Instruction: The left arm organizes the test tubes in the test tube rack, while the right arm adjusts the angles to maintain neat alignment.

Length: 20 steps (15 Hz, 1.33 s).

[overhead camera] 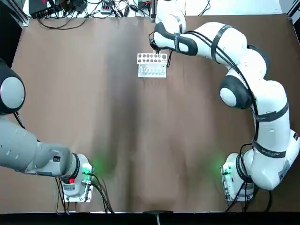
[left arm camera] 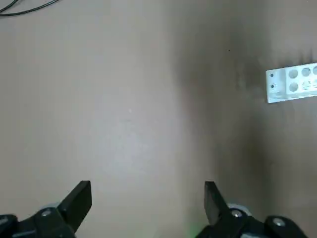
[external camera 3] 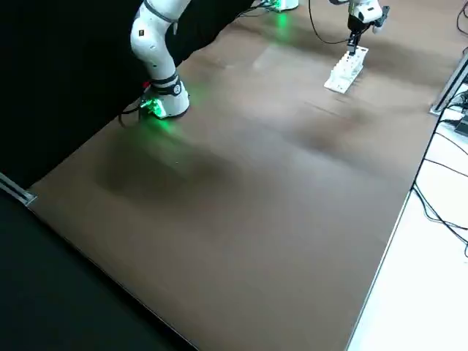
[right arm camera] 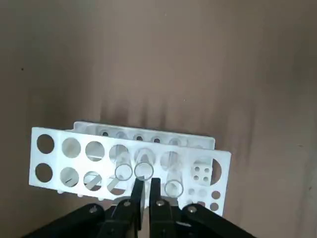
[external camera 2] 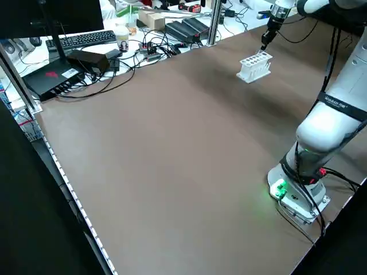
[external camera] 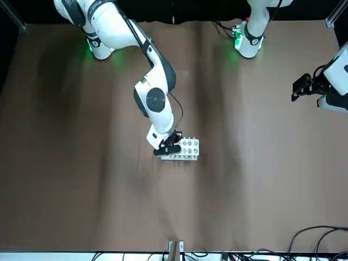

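My right gripper (right arm camera: 145,191), fingers nearly closed and holding nothing, hovers over the white plastic rack (right arm camera: 74,148) on the far brown table (overhead camera: 93,117), clear tubes (right arm camera: 143,170) standing inside. My left gripper (left arm camera: 147,196) hangs wide open, empty.

Your brown table (overhead camera: 117,140) carried 1 white test tube rack (overhead camera: 152,64) toward its far edge, standing upright on the bare surface. The 2 arm bases (overhead camera: 77,185) sat bolted at the near corners, green lights glowing. Cables (overhead camera: 84,9) lay beyond the far edge.
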Each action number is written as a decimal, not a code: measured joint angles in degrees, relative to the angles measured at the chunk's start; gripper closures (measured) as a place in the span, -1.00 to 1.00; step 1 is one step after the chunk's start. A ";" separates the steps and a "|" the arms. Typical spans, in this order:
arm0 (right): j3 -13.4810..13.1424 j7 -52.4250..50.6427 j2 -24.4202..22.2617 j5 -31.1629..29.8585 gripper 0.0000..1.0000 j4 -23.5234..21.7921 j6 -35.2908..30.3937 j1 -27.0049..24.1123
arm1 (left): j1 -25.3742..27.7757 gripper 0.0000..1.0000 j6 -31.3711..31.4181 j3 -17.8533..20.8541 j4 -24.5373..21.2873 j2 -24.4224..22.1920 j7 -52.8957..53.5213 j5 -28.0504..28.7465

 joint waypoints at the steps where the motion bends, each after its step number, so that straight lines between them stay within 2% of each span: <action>1: 0.00 0.00 0.00 0.00 0.79 0.02 0.04 0.00 | 0.00 -1.00 0.00 -0.03 -0.03 0.00 0.00 0.00; 20: 0.53 0.17 -0.01 0.00 0.76 0.30 0.79 0.43 | -1.71 -1.00 0.02 -0.06 -0.10 1.22 -0.05 0.00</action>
